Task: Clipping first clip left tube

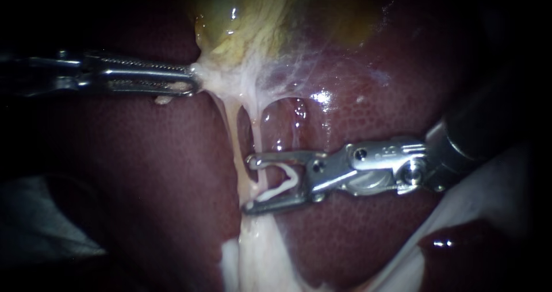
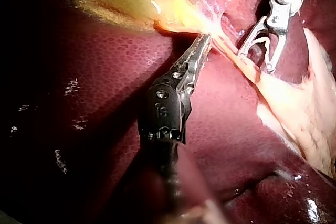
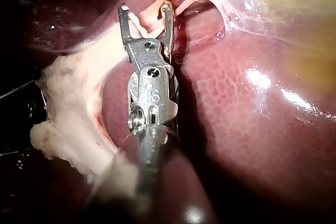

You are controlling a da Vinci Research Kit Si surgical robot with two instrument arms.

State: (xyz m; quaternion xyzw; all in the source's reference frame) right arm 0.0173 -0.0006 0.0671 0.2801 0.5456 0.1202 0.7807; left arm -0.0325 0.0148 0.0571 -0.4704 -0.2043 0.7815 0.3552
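My left instrument (image 1: 194, 80) comes in level from the left, jaws shut on pale tissue at the base of the yellow-green gallbladder (image 1: 241, 16), holding it taut. Two pale tubes hang down from there over the liver (image 1: 144, 171): a broader left tube (image 1: 233, 137) and a thin right tube (image 1: 263, 137). My right instrument (image 1: 248, 184) has its jaws open, with a white clip (image 1: 284, 185) seated in them. The jaws straddle the strands, tips at the left tube's edge. The right wrist view shows the right instrument (image 3: 145, 8) with a pinkish tube (image 3: 152, 22) in the gap.
Pale fatty tissue (image 1: 259, 252) spreads below the tubes, seen as a lump (image 3: 68, 114) beside my right instrument. A white sheet (image 1: 489, 194) lies under its shaft at the lower right. Dark liver surrounds everything.
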